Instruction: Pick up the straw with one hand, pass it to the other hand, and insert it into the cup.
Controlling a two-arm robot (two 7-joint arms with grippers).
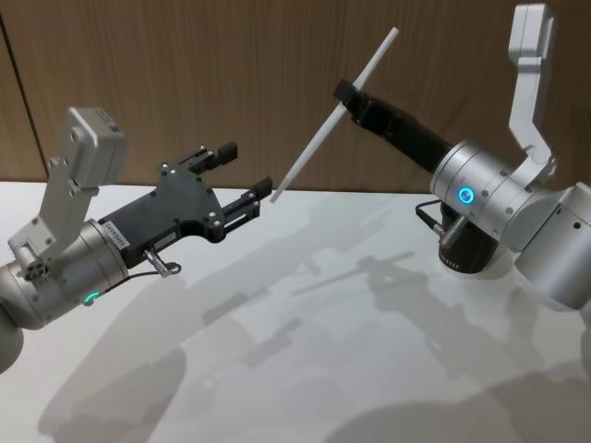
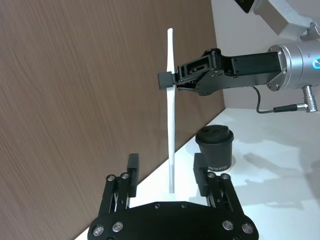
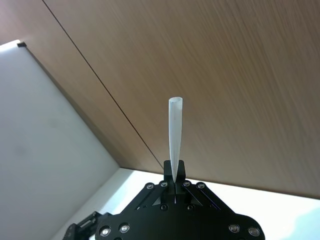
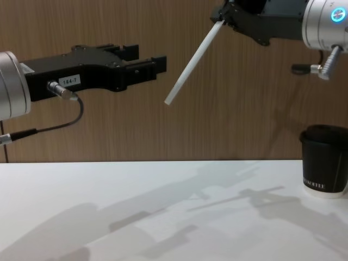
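Observation:
My right gripper (image 1: 347, 93) is shut on the white straw (image 1: 334, 113) about a third of the way down from its top, holding it slanted in the air in front of the wood wall. My left gripper (image 1: 247, 170) is open, and the straw's lower end hangs just off its fingertips without touching them. In the left wrist view the straw (image 2: 171, 125) lines up with the gap between the left gripper's fingers (image 2: 132, 167). The black lidded cup (image 4: 325, 163) stands on the white table at the right, under my right arm.
The white table (image 1: 305, 351) spreads below both arms with only the cup and shadows on it. A brown wood panel wall (image 4: 109, 125) rises directly behind. A dark cable (image 4: 60, 125) loops beneath my left wrist.

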